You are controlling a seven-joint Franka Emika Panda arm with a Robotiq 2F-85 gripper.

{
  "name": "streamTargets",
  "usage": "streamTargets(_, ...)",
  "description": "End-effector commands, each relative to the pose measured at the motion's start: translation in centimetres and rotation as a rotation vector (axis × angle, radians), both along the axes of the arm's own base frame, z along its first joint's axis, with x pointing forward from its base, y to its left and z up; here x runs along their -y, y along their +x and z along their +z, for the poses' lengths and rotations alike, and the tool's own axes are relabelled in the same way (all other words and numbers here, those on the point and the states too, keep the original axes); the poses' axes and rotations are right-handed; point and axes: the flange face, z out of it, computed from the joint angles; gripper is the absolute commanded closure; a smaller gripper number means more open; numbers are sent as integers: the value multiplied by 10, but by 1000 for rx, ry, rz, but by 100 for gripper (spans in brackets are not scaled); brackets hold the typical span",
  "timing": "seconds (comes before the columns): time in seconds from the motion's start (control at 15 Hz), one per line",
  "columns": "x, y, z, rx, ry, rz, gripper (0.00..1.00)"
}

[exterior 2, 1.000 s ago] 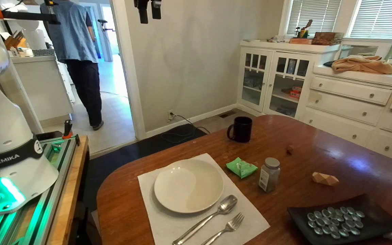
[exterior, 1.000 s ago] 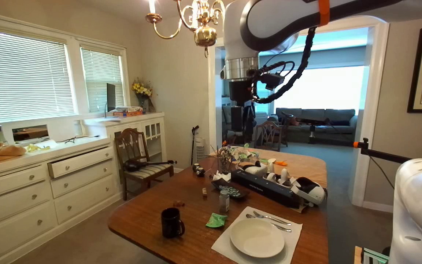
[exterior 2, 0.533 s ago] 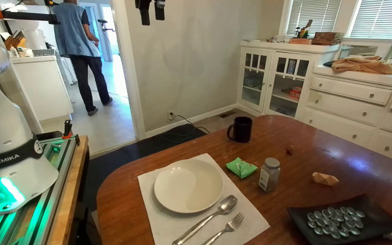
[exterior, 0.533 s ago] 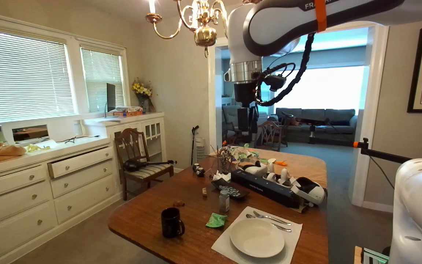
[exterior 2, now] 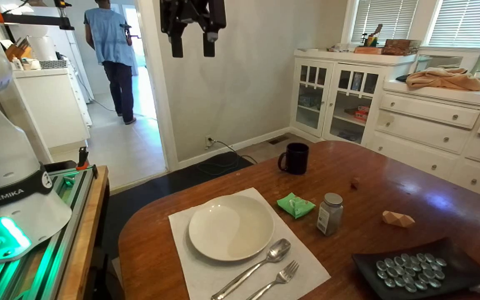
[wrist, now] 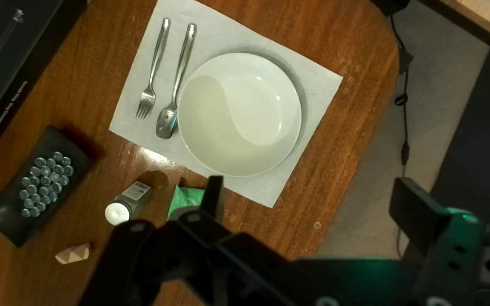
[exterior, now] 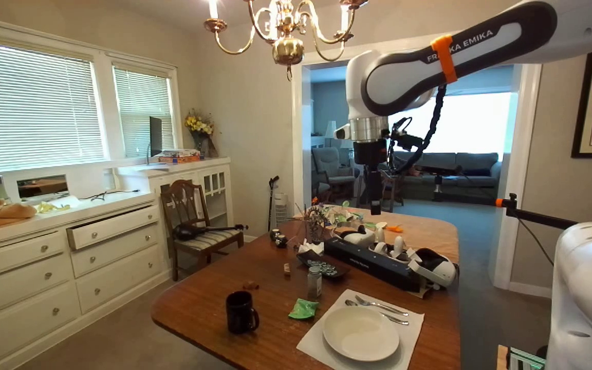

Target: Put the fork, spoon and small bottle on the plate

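Lying on the pale rectangular placemat (wrist: 321, 85) beside the round white plate (wrist: 249, 117), the metal fork (wrist: 156, 61) and spoon (wrist: 180, 74) will likely handle as light, stiff and slippery, best pinched across the handle near the middle. The small lidded bottle (exterior 2: 329, 215), upright on the wooden table (exterior 2: 152, 237), should be rigid and perhaps breakable, so a gentle grip across its sides at mid-height seems wise. Well above the table, the gripper (exterior 2: 193, 49) points downward, its jaws spread wide with nothing between them.

Hand (exterior 2: 193, 51) lower, person (exterior 2: 115, 52) farther away
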Motion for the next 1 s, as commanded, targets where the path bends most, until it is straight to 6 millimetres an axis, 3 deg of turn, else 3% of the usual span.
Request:
streamTargets(0.0, 28, -12, -21, 19, 26, -49, 0)
streamTargets(0.27, 62, -21, -38, 18, 71, -272, 0)
streamTargets(0.4, 69, -21, -40, 2, 64, -377, 0)
streamTargets(0.47, 68, -20, -34, 1, 54, -293, 0)
streamTargets(0.8, 68, -21, -30, 59, 34, -298, 0)
streamTargets(0.93, 85, -5, -43, 63, 18, -348, 0)
